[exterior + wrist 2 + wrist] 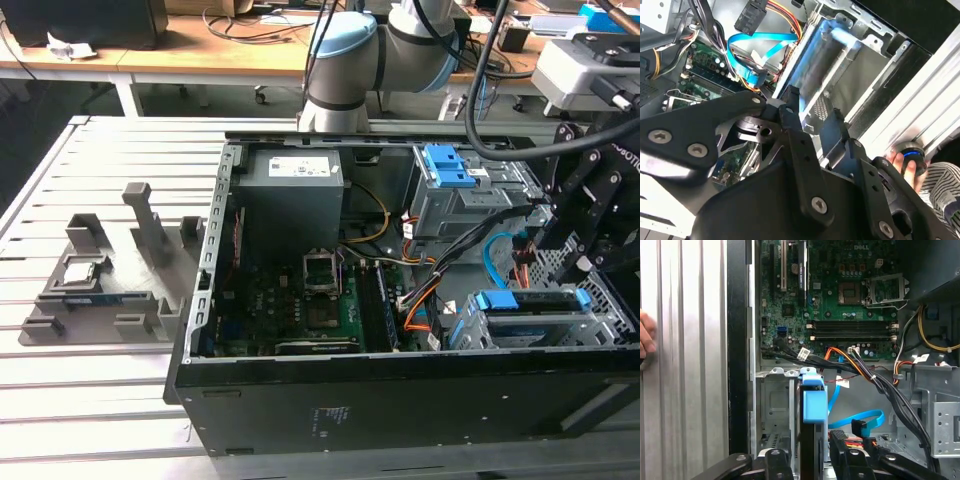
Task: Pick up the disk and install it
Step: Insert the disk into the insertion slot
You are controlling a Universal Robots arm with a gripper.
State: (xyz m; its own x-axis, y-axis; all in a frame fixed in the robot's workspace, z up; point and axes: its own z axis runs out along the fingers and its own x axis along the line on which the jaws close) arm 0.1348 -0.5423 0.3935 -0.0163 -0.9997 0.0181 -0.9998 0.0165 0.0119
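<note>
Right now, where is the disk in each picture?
Exterior view: the disk lies low on the exterior view's right, inside the computer case.
First wrist view: the disk stands edge-on, blue rail facing the camera.
Second wrist view: the disk shows as a blurred blue edge.
Shared landmark: the flat blue cable.

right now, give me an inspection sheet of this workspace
surface: slatted metal table, open computer case on it
job's things: disk with blue rails stands edge-up in the grey drive cage
clutter: grey fixture tray at the exterior view's left
grippers: claw straddling the disk's blue end
cables: blue ribbon cable and orange-black bundle beside the cage
surroundings: a hand on a knob; wooden benches behind
</note>
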